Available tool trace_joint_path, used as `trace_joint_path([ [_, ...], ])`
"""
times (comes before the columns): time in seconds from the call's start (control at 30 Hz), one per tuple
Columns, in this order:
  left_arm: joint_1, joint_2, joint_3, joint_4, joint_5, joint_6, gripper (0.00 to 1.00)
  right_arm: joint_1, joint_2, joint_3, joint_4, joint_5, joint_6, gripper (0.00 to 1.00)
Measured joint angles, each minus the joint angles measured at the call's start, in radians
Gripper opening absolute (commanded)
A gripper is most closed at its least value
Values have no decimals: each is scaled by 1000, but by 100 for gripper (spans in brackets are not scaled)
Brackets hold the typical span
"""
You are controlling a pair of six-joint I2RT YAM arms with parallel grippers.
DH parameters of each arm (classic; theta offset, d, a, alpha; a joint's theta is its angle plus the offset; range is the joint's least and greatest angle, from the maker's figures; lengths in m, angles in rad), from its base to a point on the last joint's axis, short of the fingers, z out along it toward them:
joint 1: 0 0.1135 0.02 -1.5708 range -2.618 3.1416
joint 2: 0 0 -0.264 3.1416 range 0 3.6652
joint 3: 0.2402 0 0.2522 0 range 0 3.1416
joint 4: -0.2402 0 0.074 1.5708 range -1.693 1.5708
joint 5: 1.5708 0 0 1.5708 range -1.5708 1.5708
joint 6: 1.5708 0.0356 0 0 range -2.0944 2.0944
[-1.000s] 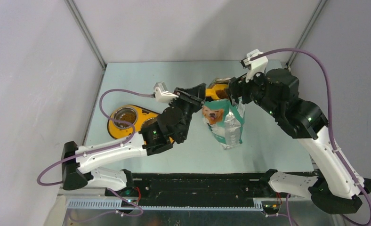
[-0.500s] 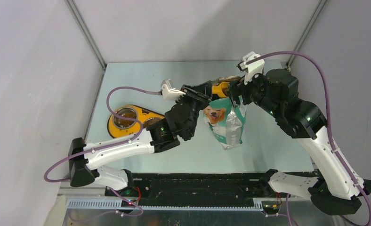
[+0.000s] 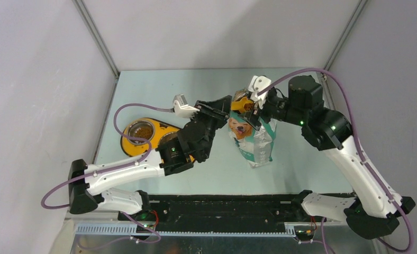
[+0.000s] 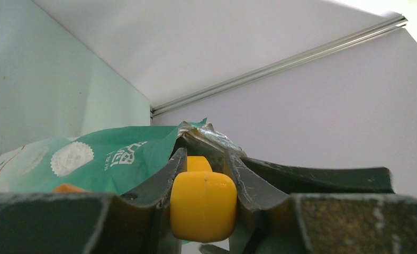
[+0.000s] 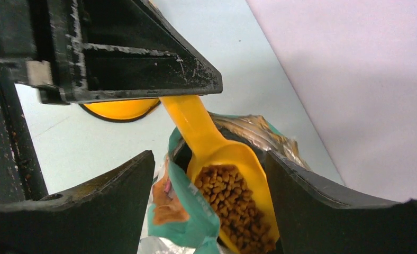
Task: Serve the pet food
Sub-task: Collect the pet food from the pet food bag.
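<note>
Left gripper [image 4: 206, 159] clamps the orange scoop [image 5: 222, 153] by its handle. The scoop, heaped with pet food [image 5: 233, 206], is now lifted at the bag [image 3: 254, 140] mouth. Right gripper [image 5: 209, 156] has swung over the bag top, jaws spread, gripping nothing. Load looks ready for the feeder [image 3: 126, 142], left of the bag.

The only print is on the green-and-white bag [image 3: 256, 143], which stands right of the bench's [image 3: 159, 90] middle. In the left wrist view, a short row of white characters [image 4: 126, 157] sits on its green panel beside round white seals [image 4: 72, 157]. Both are too blurred to read. From above, its front shows a dog's face [image 3: 239, 128] but no legible wording.
</note>
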Motion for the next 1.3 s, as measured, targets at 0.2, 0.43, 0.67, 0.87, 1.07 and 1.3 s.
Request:
trace_joint_path([
  [0.2,0,-35,-10,-32,21,-19,0,-38,108,30,-9,-127,-118,74],
  [0.43,1,-54,-10,-79,46,-44,0,-71,182,73,-48,-258,-230,45],
  [0.67,52,-77,-10,-196,197,-84,6,-72,204,116,-140,-373,-358,6],
  [0.87,126,-165,-57,-275,455,-106,10,-71,223,143,-203,-419,-458,0],
  [1.07,153,-224,-104,-286,595,-93,1,-67,244,176,-283,-465,-560,0],
  [1.3,188,-223,-79,-323,721,-33,0,-68,246,193,-322,-467,-614,11],
])
